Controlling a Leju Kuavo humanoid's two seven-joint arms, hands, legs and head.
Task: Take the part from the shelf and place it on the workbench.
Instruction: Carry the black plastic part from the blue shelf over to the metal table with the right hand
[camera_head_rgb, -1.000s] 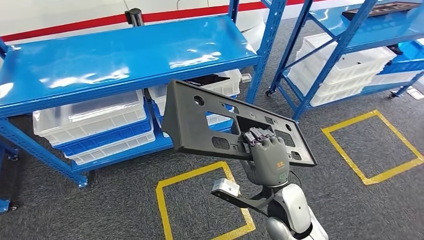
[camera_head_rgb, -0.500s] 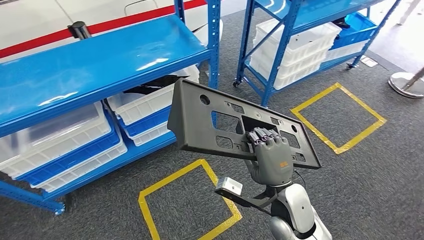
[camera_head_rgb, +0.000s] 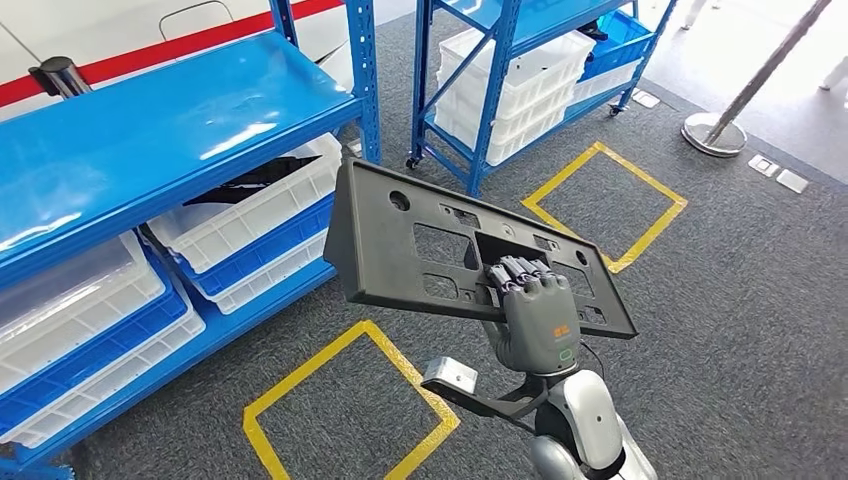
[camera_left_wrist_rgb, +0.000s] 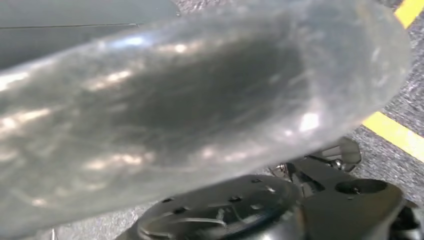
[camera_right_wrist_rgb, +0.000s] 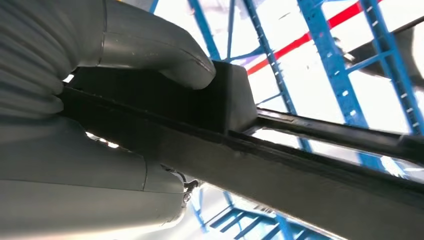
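Right hand (camera_head_rgb: 538, 322) is matte grey with darker ribbed fingers (camera_head_rgb: 515, 271) and a small orange mark plus a green dot on the back. Arm (camera_head_rgb: 585, 420) is shiny silver, with a black bracket carrying a little silver camera (camera_head_rgb: 450, 377).

Grey carpet floor (camera_head_rgb: 740, 300) with yellow taped squares (camera_head_rgb: 345, 405), blue racks (camera_head_rgb: 150, 130) behind.

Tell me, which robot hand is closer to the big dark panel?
Right. The right hand grips the dark grey panel through its middle cutout. The left hand is down at the robot's side.
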